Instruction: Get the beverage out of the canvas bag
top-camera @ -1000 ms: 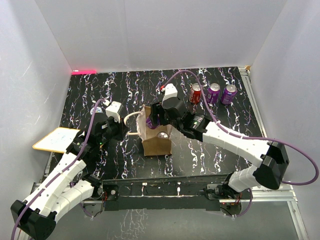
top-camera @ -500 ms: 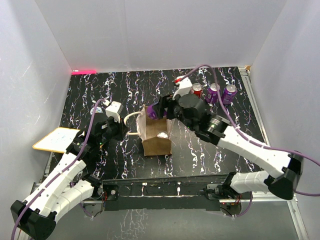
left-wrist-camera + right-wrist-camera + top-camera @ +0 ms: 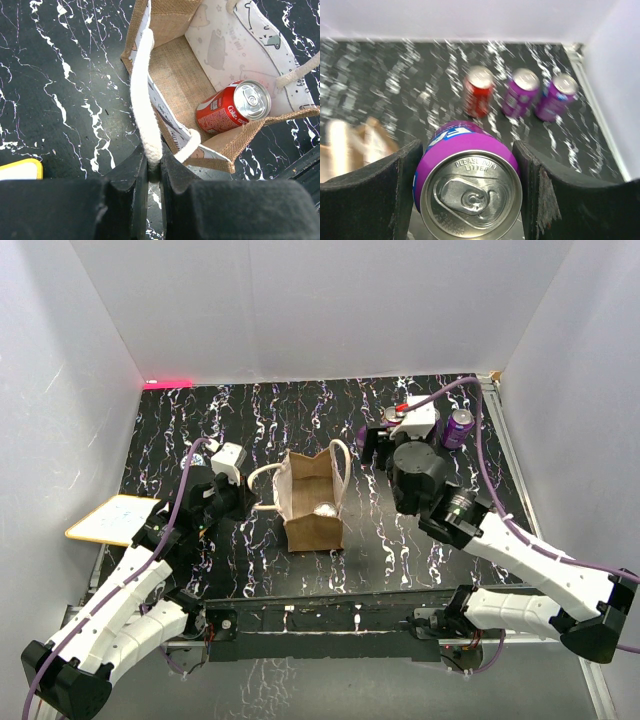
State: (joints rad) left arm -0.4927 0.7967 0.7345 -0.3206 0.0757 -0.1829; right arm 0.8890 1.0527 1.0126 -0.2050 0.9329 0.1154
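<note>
The tan canvas bag (image 3: 315, 530) stands upright at the table's middle, mouth open. My left gripper (image 3: 245, 502) is shut on its cream-white handle (image 3: 145, 95), pinched between the jaws (image 3: 154, 170). Inside the bag (image 3: 175, 75) a red Coke can (image 3: 232, 107) lies tilted in a corner; its silver top also shows from above (image 3: 323, 509). My right gripper (image 3: 378, 445) is shut on a purple can (image 3: 470, 185) and holds it in the air, right of the bag and beyond it, fingers (image 3: 400, 180) on both sides.
A red can (image 3: 479, 92) and two purple cans (image 3: 521, 92) (image 3: 559, 95) stand in a row at the far right; from above only one purple can (image 3: 459, 427) shows past the right wrist. A yellow-edged white board (image 3: 110, 518) lies at the left. White walls enclose the table.
My right gripper has lifted the purple can out of the bag and carried it right and away, toward the row of cans. The left gripper still holds the handle.
</note>
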